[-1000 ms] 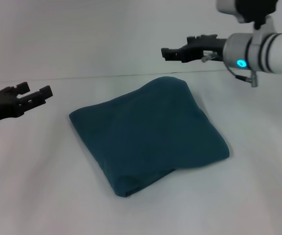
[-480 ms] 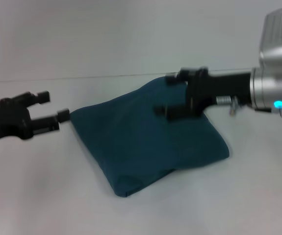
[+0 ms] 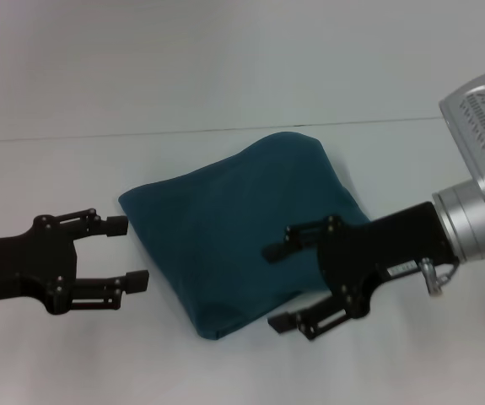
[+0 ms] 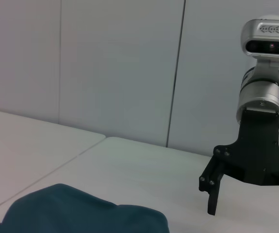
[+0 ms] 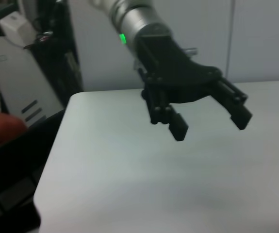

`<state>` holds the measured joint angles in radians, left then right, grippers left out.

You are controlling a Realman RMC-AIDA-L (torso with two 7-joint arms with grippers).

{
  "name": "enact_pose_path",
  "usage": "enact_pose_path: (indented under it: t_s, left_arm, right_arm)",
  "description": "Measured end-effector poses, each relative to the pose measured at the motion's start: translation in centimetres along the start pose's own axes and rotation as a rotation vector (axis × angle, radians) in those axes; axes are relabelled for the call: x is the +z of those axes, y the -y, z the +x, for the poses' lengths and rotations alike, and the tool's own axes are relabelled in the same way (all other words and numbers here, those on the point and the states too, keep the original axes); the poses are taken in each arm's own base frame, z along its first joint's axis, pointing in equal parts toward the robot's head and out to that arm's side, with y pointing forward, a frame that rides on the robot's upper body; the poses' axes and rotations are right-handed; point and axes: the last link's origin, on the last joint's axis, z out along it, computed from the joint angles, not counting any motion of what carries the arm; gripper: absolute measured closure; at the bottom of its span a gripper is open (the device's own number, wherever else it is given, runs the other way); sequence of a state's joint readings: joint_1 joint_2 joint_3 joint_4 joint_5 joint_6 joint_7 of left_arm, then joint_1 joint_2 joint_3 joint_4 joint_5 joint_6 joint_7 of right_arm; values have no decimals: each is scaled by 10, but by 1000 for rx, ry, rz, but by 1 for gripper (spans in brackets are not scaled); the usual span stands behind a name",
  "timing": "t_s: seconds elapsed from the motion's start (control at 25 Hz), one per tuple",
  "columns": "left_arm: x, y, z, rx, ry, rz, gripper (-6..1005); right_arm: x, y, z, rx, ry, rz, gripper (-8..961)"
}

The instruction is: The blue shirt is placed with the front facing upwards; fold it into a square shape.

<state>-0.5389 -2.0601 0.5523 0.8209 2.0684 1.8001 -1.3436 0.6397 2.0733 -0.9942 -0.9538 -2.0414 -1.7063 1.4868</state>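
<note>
The blue shirt (image 3: 250,232) lay folded into a rough square on the white desk (image 3: 73,354), near its middle, with one corner turned toward the robot and the far corner bulging up a little. No lettering or collar showed on the upper face; only plain teal cloth was visible.

The left pincer (image 3: 124,253) hung just beside the shirt's left corner, its two black fingers (image 3: 134,279) spread wide apart and pointing at the cloth. One finger was level with the shirt's left edge, the other lower and nearer the robot. It held nothing, and neither finger touched the fabric.

The right pincer (image 3: 277,287) was over the shirt's near right side, its fingers (image 3: 282,321) likewise spread wide, one above the cloth surface and the other past the near edge over the desk beside the shirt's front corner. It gripped nothing. The lower finger did not touch the desk.

In the left wrist view the shirt (image 4: 81,213) appeared as a rounded teal mound with the right pincer (image 4: 250,204) beyond it, open. In the right wrist view the left pincer (image 5: 209,124) faced the camera above the desk, open and empty.
</note>
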Motion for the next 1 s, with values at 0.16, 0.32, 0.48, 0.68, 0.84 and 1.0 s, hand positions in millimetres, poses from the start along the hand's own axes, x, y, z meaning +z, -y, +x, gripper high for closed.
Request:
enact_pose_path:
  t_s: [0.16,0.32,0.48,0.68,0.84,1.0]
  left_arm:
    - [-1,-2,-2,-1,25,-15,122]
    - [1,-3,-6,-2,69,-31,122]
    - [5,-4,-6,-10,80,-46,122]
    - [8,-5,-4,-7,60,-51,122]
    - [9,-7,-2,-6,50,-59,122]
    - [9,-10,2,-2,20,-82,123]
  right_arm:
    - [-4,-4,-1,0,-8,-11,22]
    - [-9,-4,-2,-2,17,4,22]
    - [-14,-1,-2,0,47,33,22]
    - [-16,-1,-3,6,62,46,22]
    - [-17,-1,-2,8,67,52,22]
    - [-18,-1,0,15,71,59,22]
